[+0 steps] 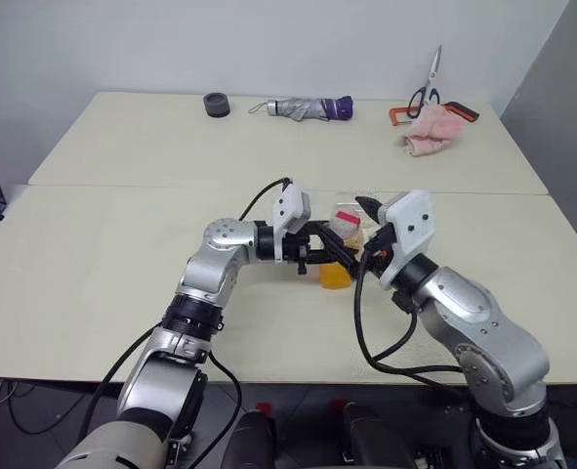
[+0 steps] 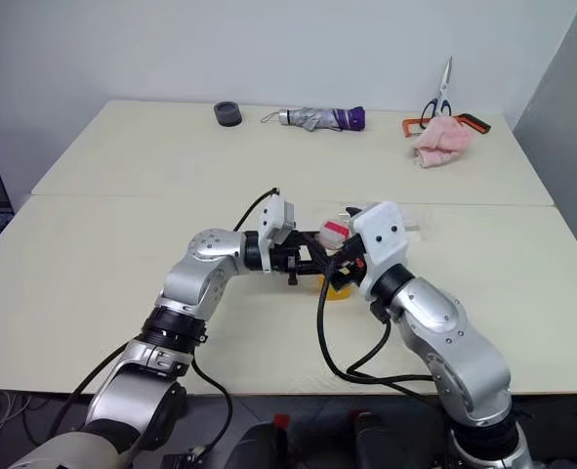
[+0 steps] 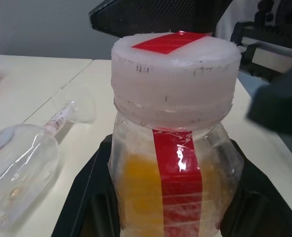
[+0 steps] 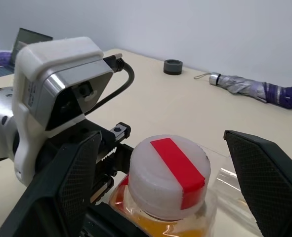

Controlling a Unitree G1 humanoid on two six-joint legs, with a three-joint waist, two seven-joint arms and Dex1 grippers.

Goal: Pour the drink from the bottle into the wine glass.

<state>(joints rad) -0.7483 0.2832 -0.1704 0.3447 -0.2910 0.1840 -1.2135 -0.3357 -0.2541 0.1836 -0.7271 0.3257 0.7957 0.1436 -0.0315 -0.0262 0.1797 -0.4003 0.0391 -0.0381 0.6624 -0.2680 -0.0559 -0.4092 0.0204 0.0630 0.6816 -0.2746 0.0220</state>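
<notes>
Gripping the small clear plastic bottle [image 4: 163, 197] of orange drink [image 3: 141, 192] above the counter [image 1: 122, 283], your left end effector [image 1: 339, 252] holds firm; centre your spread right end effector [image 4: 160, 173] on the red-striped white cap [image 4: 169, 174], mindful of the toppled clear wine glass [image 3: 22, 168] alongside.

- Even, bright indoor light falls from overhead across the cream table [image 1: 122, 254]; shadows beneath objects are soft and short.
- Small white glare spots sit on the small clear plastic bottle's red label strip [image 3: 178, 170].
- At 4 o'clock in the left wrist view, a dark blurred shape is out of focus.
</notes>
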